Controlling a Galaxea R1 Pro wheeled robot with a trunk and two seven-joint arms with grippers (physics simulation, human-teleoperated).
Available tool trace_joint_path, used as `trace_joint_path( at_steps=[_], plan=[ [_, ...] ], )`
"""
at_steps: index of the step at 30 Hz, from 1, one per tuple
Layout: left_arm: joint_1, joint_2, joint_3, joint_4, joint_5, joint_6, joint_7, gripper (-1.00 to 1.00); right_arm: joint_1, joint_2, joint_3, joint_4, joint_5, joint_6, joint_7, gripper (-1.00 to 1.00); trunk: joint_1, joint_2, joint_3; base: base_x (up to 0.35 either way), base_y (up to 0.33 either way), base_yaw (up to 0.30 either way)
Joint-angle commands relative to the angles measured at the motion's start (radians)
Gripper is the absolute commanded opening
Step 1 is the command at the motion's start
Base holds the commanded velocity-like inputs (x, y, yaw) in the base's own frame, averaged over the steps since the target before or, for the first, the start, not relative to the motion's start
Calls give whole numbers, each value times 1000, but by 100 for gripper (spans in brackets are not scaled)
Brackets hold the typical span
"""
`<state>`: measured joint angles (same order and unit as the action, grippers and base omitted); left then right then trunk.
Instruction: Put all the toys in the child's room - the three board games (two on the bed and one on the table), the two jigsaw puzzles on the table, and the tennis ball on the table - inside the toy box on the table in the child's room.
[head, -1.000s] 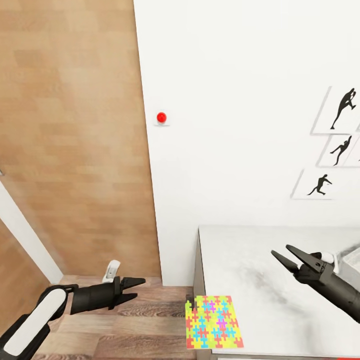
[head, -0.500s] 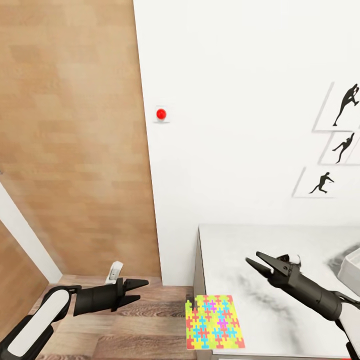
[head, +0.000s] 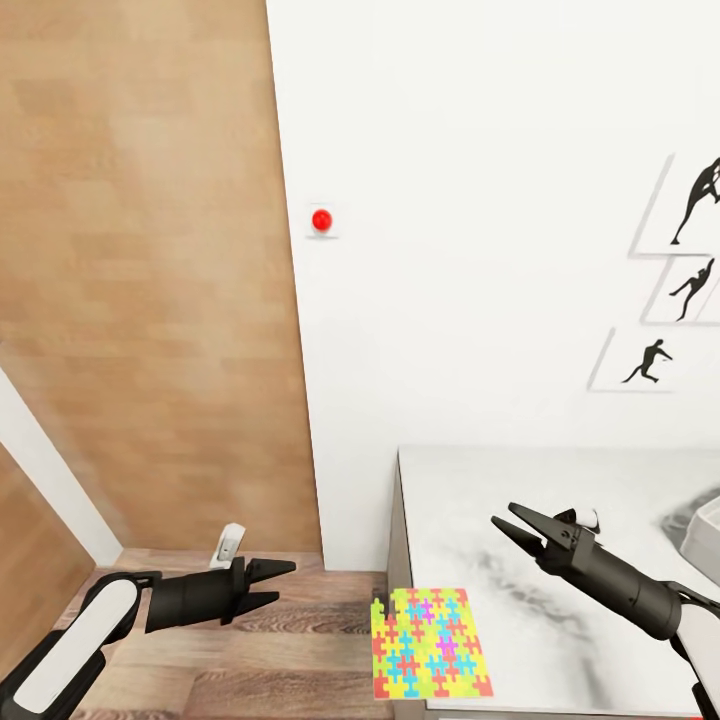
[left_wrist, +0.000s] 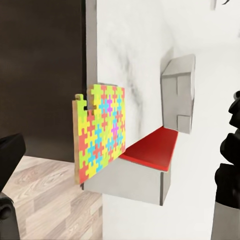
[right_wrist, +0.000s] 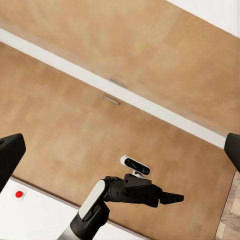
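Jigsaw puzzle (head: 428, 643): flat at worktop (head: 560, 560) near-left corner, overhanging left edge. Left claw (head: 277, 583) and right claw (head: 507, 528): both apart, empty.

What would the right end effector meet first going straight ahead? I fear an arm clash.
Possibly the left end effector: the right wrist view puts it just below the right end effector's line. Depth is unclear; it might pass over to the wood panelling.
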<state>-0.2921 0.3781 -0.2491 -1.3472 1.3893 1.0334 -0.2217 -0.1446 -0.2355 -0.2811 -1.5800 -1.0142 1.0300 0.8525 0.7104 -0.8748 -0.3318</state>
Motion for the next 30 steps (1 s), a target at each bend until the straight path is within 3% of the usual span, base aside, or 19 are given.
trace_joint_path(
  at_steps=[1,30],
  plan=[
    [-1,1,-1,0,-9,0,-10,100,-1,0,-1,0,3,4,4,100,4,-8,-4,0,0,0],
    [-1,3,1,0,3,7,-16,100,-1,0,-3,0,8,2,2,100,115,-211,-95,0,0,0]
  ],
)
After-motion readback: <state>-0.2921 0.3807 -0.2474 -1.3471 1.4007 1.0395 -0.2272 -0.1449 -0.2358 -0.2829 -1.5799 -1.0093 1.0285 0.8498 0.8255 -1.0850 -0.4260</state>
